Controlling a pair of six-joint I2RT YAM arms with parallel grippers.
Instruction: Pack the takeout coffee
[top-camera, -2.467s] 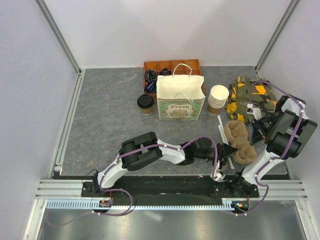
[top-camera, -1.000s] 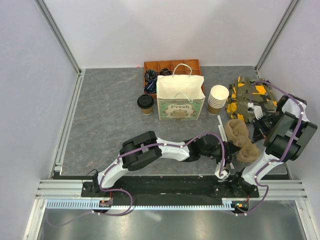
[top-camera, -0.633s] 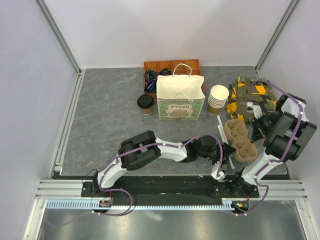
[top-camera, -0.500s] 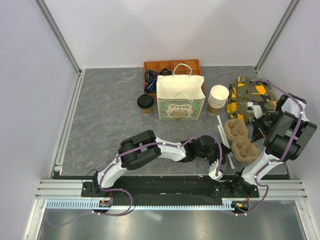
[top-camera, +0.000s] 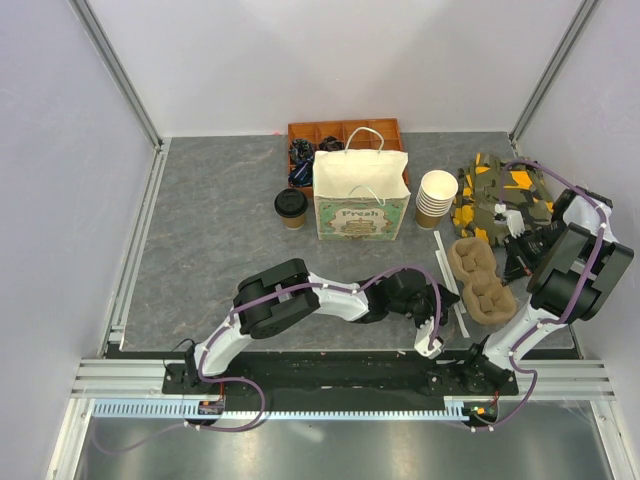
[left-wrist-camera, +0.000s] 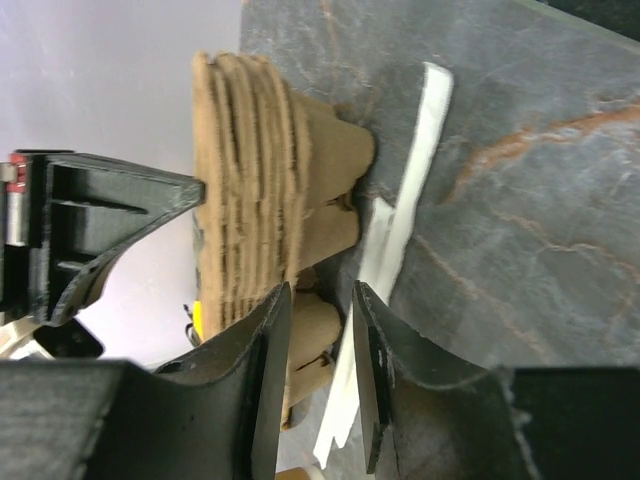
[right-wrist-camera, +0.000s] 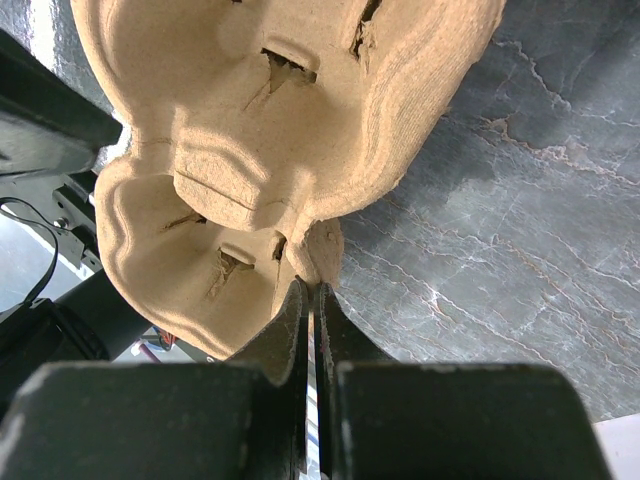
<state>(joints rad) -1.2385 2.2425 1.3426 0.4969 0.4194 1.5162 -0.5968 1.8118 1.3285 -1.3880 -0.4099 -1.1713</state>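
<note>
Near edge: left gripper (left-wrist-camera: 318, 290), jaws narrowly apart and empty, just beside the tray stack (top-camera: 482, 280). Right gripper (right-wrist-camera: 308, 285) pinched shut on the stack's rim. Farther back: coffee (top-camera: 291, 204) upright on the table (top-camera: 210, 250), left of the paper bag (top-camera: 362, 205). Not yet packed; all of it seems left to do. Bag's inside hidden; tray count unclear.

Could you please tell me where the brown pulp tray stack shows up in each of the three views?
Top external: pulp tray stack lies on the right side of the table, towards the near edge.
Left wrist: upper left of centre, seen edge-on.
Right wrist: fills the upper left.
Shared landmark: the grey veined table.
</note>
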